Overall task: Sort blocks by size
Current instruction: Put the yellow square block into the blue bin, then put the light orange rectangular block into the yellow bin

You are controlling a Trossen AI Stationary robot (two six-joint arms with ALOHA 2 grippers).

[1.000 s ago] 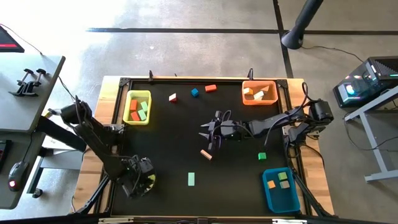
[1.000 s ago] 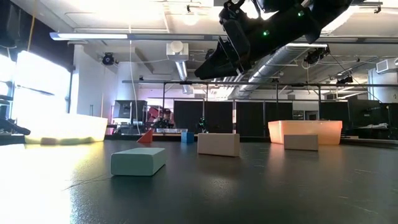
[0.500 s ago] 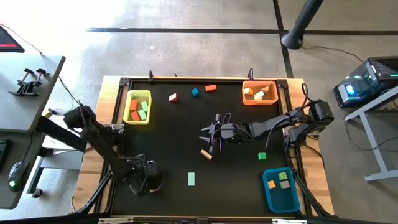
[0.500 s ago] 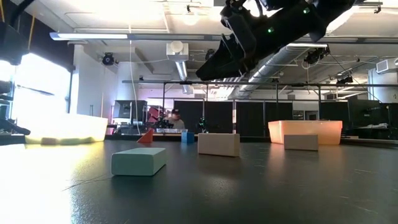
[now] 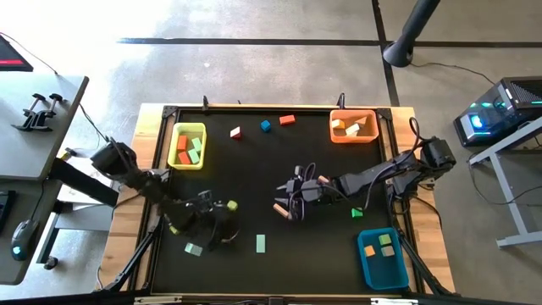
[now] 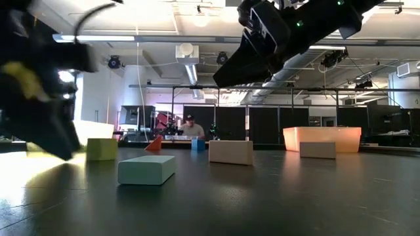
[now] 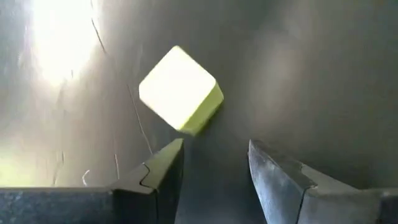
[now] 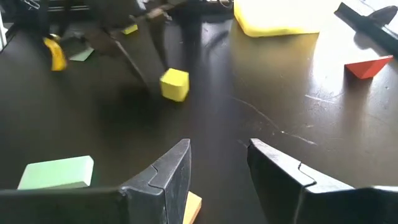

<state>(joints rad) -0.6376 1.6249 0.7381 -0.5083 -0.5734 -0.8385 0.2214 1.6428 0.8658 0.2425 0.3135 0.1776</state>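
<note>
A yellow cube (image 5: 231, 205) rests on the black table, left of centre. My left gripper (image 5: 222, 217) is open just short of it; in the left wrist view the cube (image 7: 180, 98) lies beyond the open fingertips (image 7: 214, 165), untouched. My right gripper (image 5: 289, 200) is open above a pink-tan bar (image 5: 281, 209) that lies flat mid-table. The bar's end shows between the fingers in the right wrist view (image 8: 192, 205). In the low view the right gripper (image 6: 252, 56) hangs well above the bar (image 6: 230, 152).
A mint bar (image 5: 261, 244) and a small mint block (image 5: 194, 249) lie near the front edge, and a green cube (image 5: 356, 213) lies at the right. A yellow bin (image 5: 187, 146), an orange bin (image 5: 353, 125) and a blue bin (image 5: 381, 257) hold blocks. Red and blue blocks (image 5: 265, 126) lie at the far edge.
My left gripper has swung quickly from the table's near left corner toward the right and far side, up to the yellow cube. The small mint block now shows where it stood. My right gripper has moved toward the near edge, over the pink-tan bar.
</note>
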